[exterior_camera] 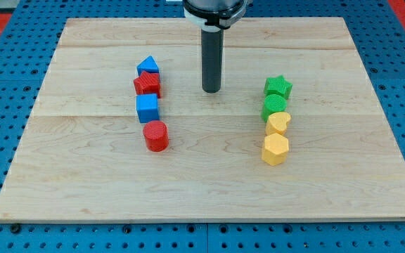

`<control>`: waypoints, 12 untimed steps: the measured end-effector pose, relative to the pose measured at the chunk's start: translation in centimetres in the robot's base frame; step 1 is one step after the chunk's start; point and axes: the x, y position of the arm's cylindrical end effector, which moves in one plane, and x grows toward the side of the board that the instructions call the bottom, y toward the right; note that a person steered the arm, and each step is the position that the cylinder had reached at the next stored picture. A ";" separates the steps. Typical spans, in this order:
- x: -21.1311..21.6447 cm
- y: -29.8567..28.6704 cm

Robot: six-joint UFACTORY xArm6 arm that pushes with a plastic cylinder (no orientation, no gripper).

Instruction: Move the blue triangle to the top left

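Note:
The blue triangle (148, 67) sits at the top of a column of blocks on the left half of the wooden board (209, 183). Touching it just below is a red star (147, 84), then a blue cube (147, 108) and a red cylinder (156, 135). My tip (211, 91) is on the board to the right of the blue triangle and red star, about a block-and-a-half width away, touching no block.
A second column stands on the right: a green star (278, 87), a green block (275, 107), a yellow heart (278, 124) and a yellow hexagon (275, 149). The board lies on a blue pegboard (5, 84).

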 end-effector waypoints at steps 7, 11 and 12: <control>-11.2 -17.4; -15.5 -18.7; -15.5 -20.6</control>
